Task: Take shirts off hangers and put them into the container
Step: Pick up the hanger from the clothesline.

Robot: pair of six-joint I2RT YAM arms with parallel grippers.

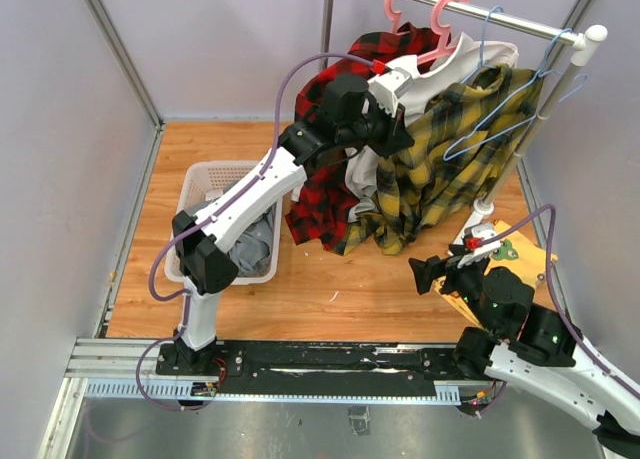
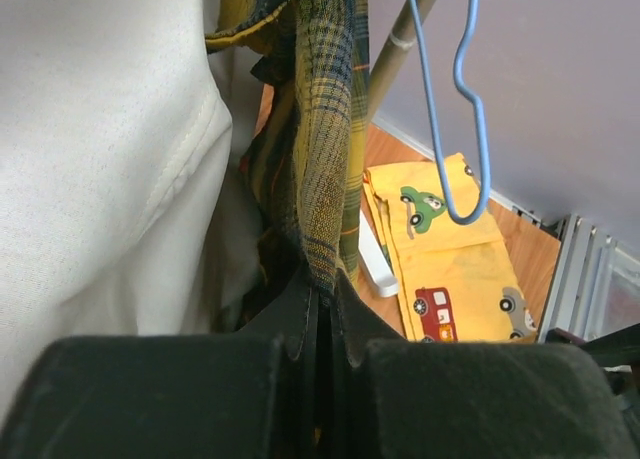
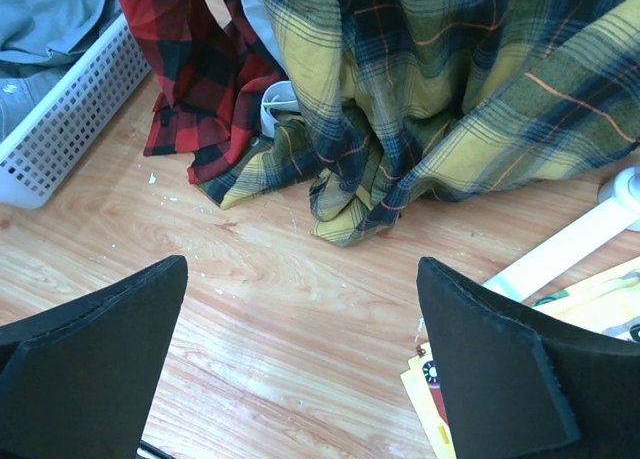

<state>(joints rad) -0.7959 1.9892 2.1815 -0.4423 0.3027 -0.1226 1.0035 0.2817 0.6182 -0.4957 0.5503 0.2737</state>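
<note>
My left fingers (image 2: 355, 329) are clamped on a thin fold of the yellow plaid shirt (image 2: 320, 159), which hangs at the rail (image 1: 500, 19), well apart from the container (image 1: 215, 167). Risk: the fold slips out, or my pull drags the blue hanger (image 2: 470, 129) and the neighbouring white shirt (image 2: 100, 179) along. My right fingers (image 3: 100, 359) stand apart, holding nothing.

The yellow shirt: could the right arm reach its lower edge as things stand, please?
Probably yes. The right hand is open and well above the table, and the hem of the yellow shirt lies bunched straight ahead with only bare wood between.
</note>
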